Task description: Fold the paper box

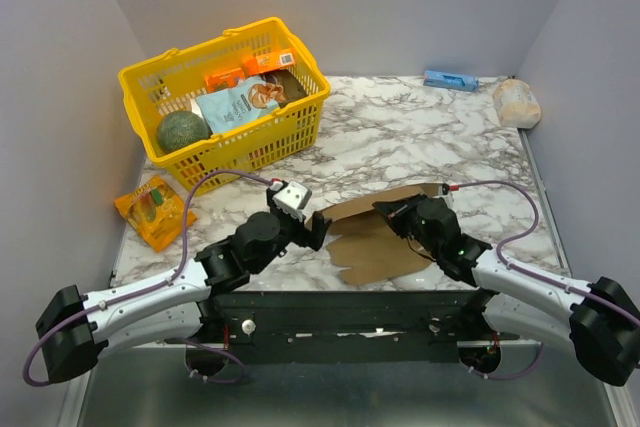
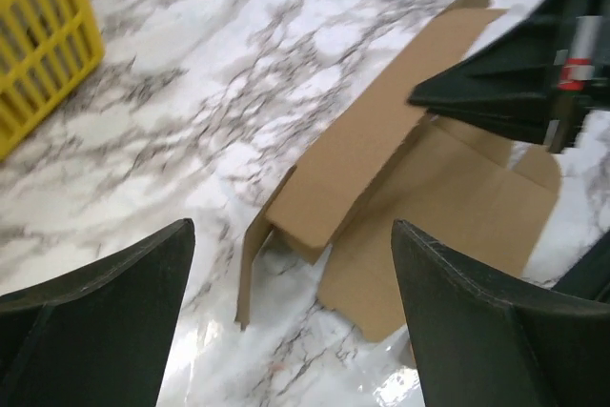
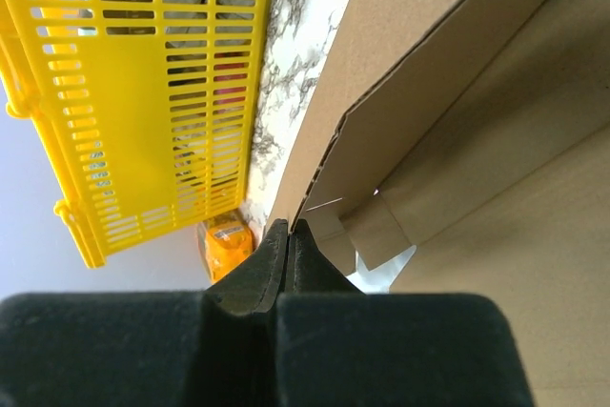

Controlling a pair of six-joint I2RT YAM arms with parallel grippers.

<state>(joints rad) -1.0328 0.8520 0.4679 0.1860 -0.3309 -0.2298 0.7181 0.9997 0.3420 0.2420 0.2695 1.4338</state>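
Note:
The paper box [image 1: 375, 237] is a brown cardboard sheet lying partly folded at the table's near middle, with its long back wall raised. My right gripper [image 1: 392, 211] is shut on the top edge of that wall; in the right wrist view its tips [image 3: 289, 228] pinch the cardboard [image 3: 457, 140]. My left gripper [image 1: 318, 230] stands open just off the box's left end. In the left wrist view its fingers [image 2: 143, 283] spread wide around the near corner of the box [image 2: 381, 159] without touching it. The right gripper's dark tip [image 2: 457, 92] shows on the wall there.
A yellow basket [image 1: 225, 97] holding packets and a green round thing stands at the back left. An orange packet [image 1: 155, 209] lies at the left edge. A small blue box [image 1: 450, 79] and a pale wrapped bundle [image 1: 517, 102] sit at the back right. Grey walls enclose the table.

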